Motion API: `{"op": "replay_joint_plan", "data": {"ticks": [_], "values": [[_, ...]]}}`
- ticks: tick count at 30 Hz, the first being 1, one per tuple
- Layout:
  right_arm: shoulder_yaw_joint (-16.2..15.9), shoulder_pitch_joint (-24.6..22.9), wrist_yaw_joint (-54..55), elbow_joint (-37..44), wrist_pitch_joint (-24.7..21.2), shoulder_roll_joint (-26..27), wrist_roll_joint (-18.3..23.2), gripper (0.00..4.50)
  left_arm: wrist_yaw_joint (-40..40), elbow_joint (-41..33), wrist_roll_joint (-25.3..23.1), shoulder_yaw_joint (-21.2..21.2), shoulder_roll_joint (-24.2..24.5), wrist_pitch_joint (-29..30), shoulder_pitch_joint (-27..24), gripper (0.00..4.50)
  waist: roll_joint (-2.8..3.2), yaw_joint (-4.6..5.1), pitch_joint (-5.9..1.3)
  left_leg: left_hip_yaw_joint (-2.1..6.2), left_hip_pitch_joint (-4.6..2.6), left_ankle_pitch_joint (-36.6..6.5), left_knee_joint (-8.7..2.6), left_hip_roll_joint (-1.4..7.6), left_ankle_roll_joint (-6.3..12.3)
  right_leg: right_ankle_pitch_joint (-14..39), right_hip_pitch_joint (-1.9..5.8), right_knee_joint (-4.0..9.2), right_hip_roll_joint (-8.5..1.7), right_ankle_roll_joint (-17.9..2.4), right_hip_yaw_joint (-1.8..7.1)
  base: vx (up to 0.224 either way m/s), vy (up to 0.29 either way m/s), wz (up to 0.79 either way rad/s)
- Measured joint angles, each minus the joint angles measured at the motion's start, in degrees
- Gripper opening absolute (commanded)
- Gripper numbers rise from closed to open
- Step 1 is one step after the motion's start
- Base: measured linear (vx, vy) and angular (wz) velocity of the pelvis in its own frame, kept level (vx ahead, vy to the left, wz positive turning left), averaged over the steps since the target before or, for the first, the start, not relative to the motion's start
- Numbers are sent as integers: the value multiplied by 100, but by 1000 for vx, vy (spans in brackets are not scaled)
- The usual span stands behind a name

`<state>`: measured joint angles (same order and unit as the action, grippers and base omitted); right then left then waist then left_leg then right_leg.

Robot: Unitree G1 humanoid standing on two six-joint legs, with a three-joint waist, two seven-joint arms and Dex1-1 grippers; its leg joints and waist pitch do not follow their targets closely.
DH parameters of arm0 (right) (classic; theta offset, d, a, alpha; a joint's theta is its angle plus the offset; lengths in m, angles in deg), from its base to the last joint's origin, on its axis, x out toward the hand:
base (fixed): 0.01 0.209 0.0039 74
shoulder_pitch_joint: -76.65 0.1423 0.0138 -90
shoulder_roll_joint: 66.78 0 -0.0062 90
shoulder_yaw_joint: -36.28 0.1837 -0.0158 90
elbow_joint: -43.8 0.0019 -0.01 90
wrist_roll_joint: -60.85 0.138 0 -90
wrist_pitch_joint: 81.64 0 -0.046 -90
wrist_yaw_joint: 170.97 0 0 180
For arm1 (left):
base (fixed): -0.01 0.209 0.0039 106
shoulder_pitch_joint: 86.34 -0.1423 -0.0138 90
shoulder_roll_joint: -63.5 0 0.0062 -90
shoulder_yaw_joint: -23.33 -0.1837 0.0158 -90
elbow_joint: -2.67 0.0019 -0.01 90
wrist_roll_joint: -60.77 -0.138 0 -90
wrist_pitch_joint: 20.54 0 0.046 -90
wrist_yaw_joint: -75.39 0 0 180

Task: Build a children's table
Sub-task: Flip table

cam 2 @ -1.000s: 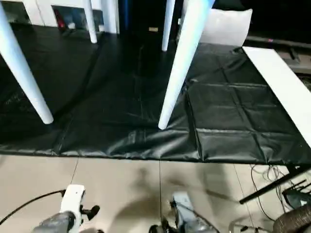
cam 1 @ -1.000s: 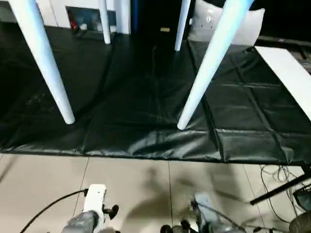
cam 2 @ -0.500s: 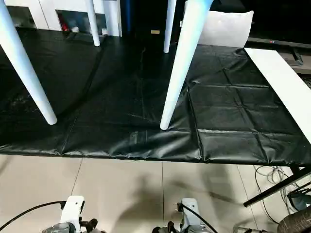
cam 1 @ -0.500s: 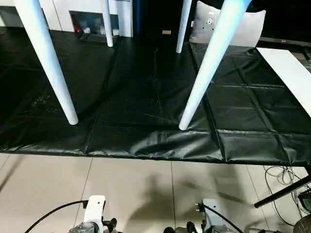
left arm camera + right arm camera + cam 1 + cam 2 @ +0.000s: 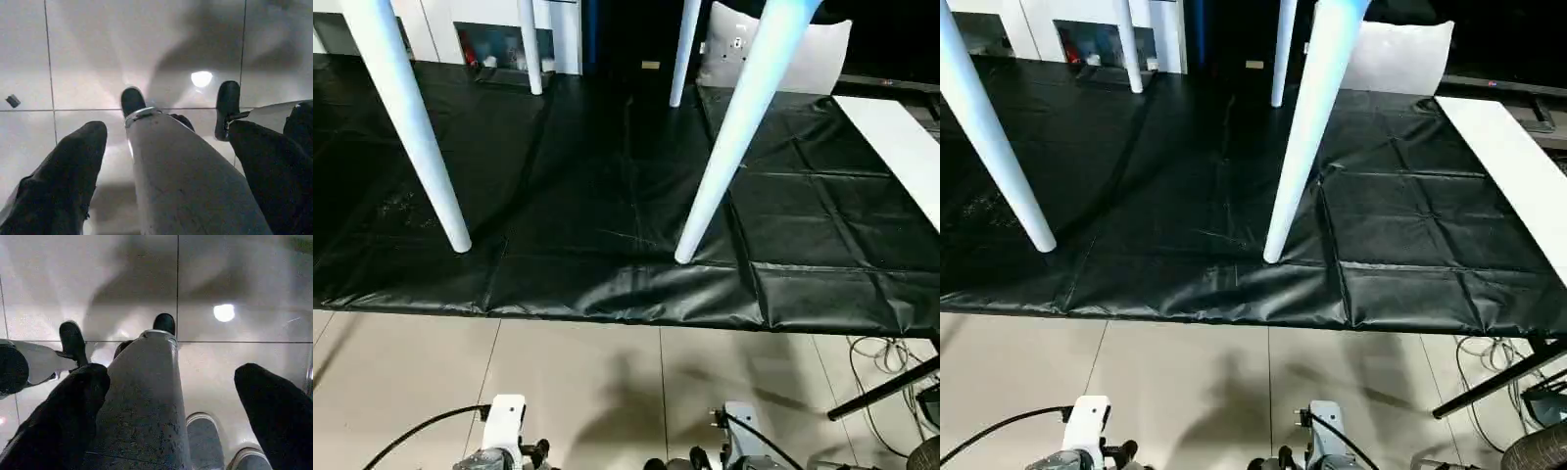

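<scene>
table stands upright on the black mat [image 5: 607, 196]: four white tapered tube legs on the mat, top above frame. near left leg [image 5: 411, 127] and near right leg [image 5: 729, 132] both slant inward toward their feet; far left leg [image 5: 530, 49] and far right leg [image 5: 682, 51] are at the mat's back edge. legs are smooth plastic, narrowing to rounded tips.

mat is glossy black sheet, creased, with seam lines making a grid on the right half. its front edge ends on a pale tiled floor [image 5: 587, 382], grey grout lines, soft shadows.

around it: grey-white pillow [image 5: 818, 54] behind the far right leg, white cabinet [image 5: 499, 34] with glass front behind the far left leg, a flat white board [image 5: 901, 147] lying along the mat's right side. loose cables [image 5: 881, 352] and a black strut [image 5: 886, 387] on the floor at right.

both arms low, well short of the mat, nothing between them and the table. left gripper [image 5: 173, 161] spread wide, empty, black fingers [image 5: 68, 171] pointing at the floor, robot's own grey leg and black foot between them. right gripper [image 5: 171, 406] likewise wide and empty over the tiles. small dark speck [image 5: 12, 101] on the floor, probably debris, too small to tell.
</scene>
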<state>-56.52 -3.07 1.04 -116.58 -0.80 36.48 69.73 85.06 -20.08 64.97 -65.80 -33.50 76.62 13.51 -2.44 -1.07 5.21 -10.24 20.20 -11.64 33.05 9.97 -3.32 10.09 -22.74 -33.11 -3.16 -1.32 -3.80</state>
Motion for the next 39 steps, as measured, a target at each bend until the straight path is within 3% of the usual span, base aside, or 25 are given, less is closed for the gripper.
{"op": "replay_joint_plan", "data": {"ticks": [39], "values": [[1, 5, -1, 1, 1, 0, 0, 450, 0, 1, 0, 4, -4, 0, 3, 444, 6, 1, 4, -10, 1, -3, -64, -4, -5, 40, -21, 11, 0, 0, 1, 0, 0, 0]]}}
